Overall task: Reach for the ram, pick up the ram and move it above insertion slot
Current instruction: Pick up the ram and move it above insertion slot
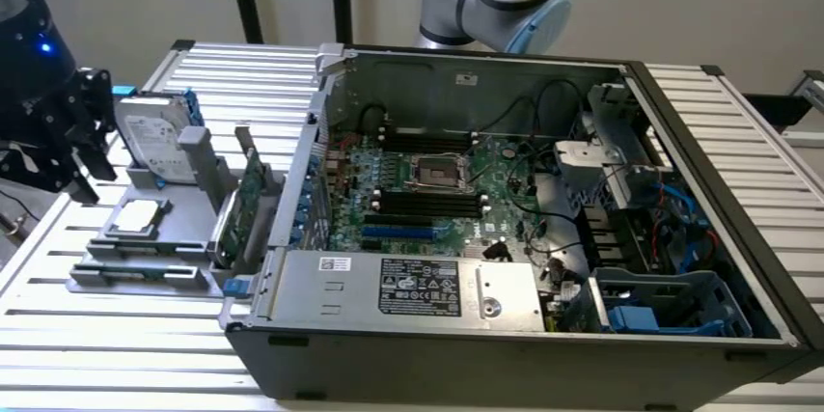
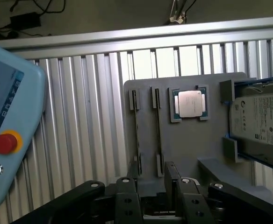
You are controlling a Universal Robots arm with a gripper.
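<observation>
Your end effector hangs released and empty over the gray fixture, so square its parted fingers across the ram, which stands edge-up in its slot beside the CPU, and grip mid-length.

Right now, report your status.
Gripper open, empty, over gray tray. Two thin slots beneath; cannot tell if ram sits there. Nothing blocking.

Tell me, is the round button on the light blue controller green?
No, the emergency stop button on the teach pendant is red, ringed with yellow.
</observation>
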